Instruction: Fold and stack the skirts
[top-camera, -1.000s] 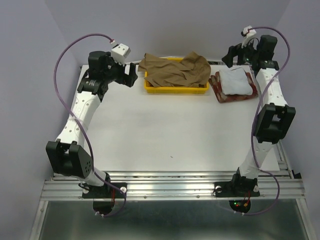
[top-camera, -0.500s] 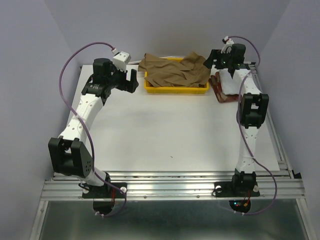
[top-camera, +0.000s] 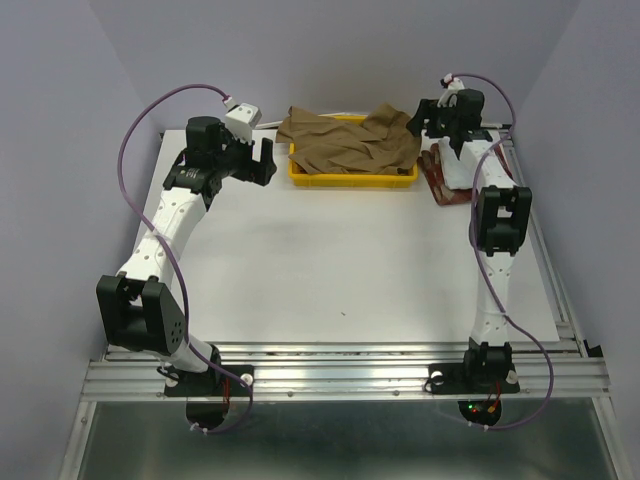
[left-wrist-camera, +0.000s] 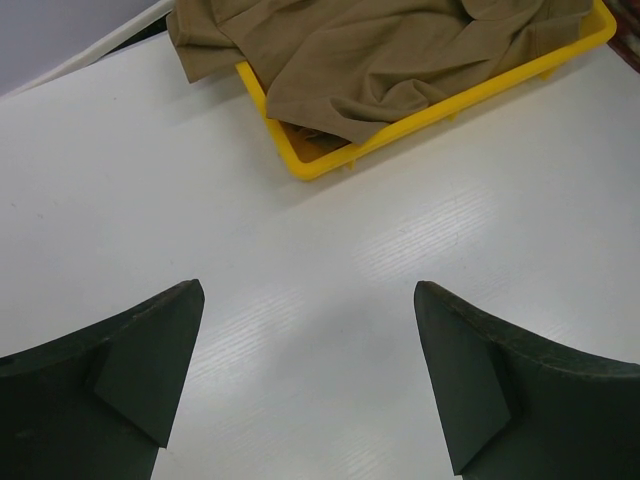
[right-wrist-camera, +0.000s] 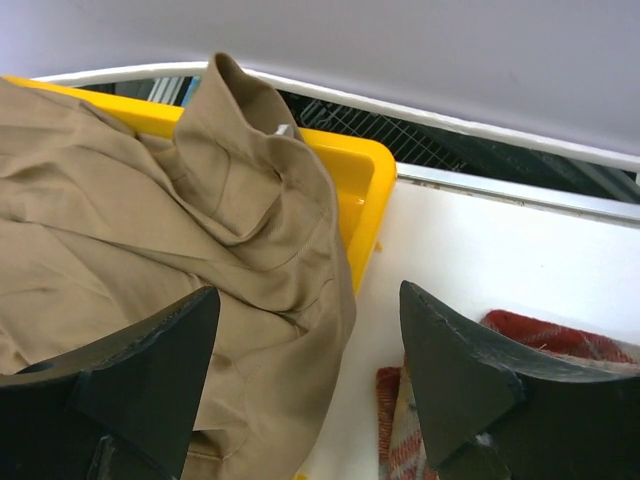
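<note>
Top view high over table, wrist views low and close, all sharing yellow tray

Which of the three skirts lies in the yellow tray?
The tan-brown skirt, crumpled across the yellow tray. The white skirt rests atop the red-checked skirt on the table beside it.

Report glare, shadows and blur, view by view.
Top external: even soft light, barely any shadow on the table. Left wrist: pale glare streak on the table near the yellow tray. Right wrist: tan skirt crisp, fingers dark and featureless.

Three skirts, one yellow tray, two pincers.
</note>
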